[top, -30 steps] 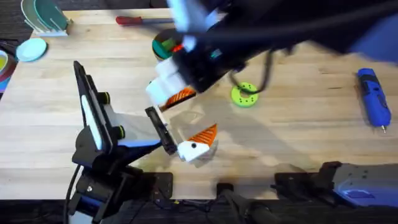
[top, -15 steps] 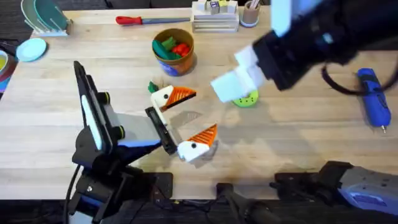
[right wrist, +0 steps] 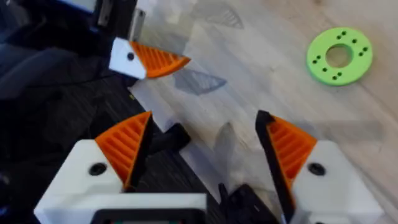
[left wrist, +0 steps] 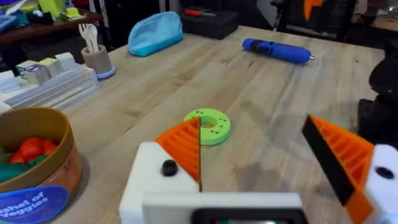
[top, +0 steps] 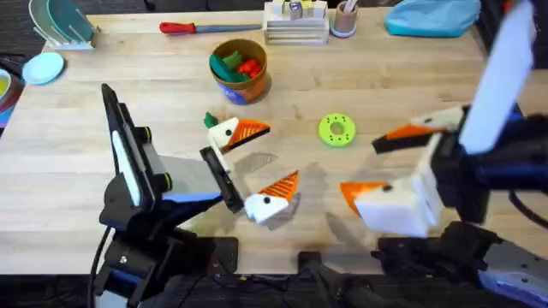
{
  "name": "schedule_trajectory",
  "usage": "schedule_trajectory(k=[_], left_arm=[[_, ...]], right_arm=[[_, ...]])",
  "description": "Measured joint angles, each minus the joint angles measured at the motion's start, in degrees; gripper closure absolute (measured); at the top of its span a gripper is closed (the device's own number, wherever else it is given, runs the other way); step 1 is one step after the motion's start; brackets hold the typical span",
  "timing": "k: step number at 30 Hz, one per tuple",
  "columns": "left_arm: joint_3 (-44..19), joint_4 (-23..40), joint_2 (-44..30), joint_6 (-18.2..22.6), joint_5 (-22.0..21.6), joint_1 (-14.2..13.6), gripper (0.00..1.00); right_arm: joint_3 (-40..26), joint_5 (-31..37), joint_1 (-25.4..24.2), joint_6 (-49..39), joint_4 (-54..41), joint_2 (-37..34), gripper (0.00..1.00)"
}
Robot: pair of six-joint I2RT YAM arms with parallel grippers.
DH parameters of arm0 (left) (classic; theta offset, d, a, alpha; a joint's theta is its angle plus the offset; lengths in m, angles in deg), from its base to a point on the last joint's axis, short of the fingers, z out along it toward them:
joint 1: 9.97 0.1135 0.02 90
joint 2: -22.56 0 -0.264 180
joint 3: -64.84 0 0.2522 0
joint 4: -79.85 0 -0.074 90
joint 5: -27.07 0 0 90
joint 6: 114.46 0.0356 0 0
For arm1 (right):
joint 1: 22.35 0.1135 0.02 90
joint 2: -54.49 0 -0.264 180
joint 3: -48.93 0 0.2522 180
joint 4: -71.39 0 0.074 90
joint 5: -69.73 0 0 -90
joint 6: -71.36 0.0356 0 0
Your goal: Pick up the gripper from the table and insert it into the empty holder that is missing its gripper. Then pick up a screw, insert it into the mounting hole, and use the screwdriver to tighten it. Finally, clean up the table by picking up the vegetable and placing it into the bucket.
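Two tools are showing, both spread open and gripping nothing. Left tool [top: 282, 152] is lying low over the worktop [top: 411, 77]; its two white holders are each carrying an orange ribbed gripper, upper holder [top: 224, 133] and lower holder [top: 261, 205]. A dark dot is showing on each white base; I cannot tell screw from bare hole. Right tool [top: 360, 167] is hanging near the front edge, well apart from the task items.

Remaining item, as I am judging it: the vegetable [top: 210, 121], a slim dark-green piece lying flat just beside the upper holder; whether it is touching cannot be told. Bucket [top: 253, 84] is sitting near, toward the far edge, already holding toy vegetables. Lime-green disc [top: 336, 130] is lying between the two tools.

Handling estimate: the vegetable is looking light, stiff and smooth, so likely slippery and prone to rolling. I am favouring a pinch across its narrow middle, approaching from the side facing away from the holder.
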Motion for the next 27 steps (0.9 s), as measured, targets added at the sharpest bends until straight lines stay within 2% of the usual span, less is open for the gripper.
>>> schedule_trajectory(k=[4, 7, 8, 9, 13, 14, 15, 22, 27], left_arm=[[0.0, 0.0, 0.01, 0.0, 0.0, 0.0, 0.004], [0.0, 0.0, 0.0, 0.02, 0.02, 0.0, 0.066], [0.0, 0.0, -0.01, 0.05, 0.0, 0.0, 0.131], [0.0, 0.01, 0.0, -0.03, 0.07, 0.0, 0.248], [0.0, -0.27, 0.01, -0.76, 0.25, -0.03, 0.869], [0.0, -0.64, 0.01, -1.06, 0.26, -0.04, 0.962], [0.0, -1.48, 0.0, -1.95, 0.28, -0.04, 0.985], [0.0, -2.67, 0.0, -9.59, -0.07, -0.04, 0.985], [0.0, -2.67, 0.01, -12.01, -0.28, -0.04, 0.985]], right_arm=[[1.85, -1.71, 0.0, -0.24, -1.61, 3.19, 0.008], [2.12, -2.18, 0.0, -1.04, -3.24, 4.06, 0.008], [2.14, -2.21, 0.0, -1.11, -3.25, 4.04, 0.008], [2.16, -2.33, 0.0, -1.28, -3.23, 4.04, 0.008], [2.19, -2.55, 0.0, -1.46, -3.27, 4.06, 0.008], [2.19, -2.55, 0.0, -1.45, -3.28, 4.05, 0.008], [2.19, -2.55, 0.0, -1.47, -3.27, 4.04, 0.008], [2.21, -2.55, 0.0, -1.47, -3.27, 4.04, 0.008], [2.21, -2.57, 0.0, -1.45, -3.17, 3.86, 0.008]])
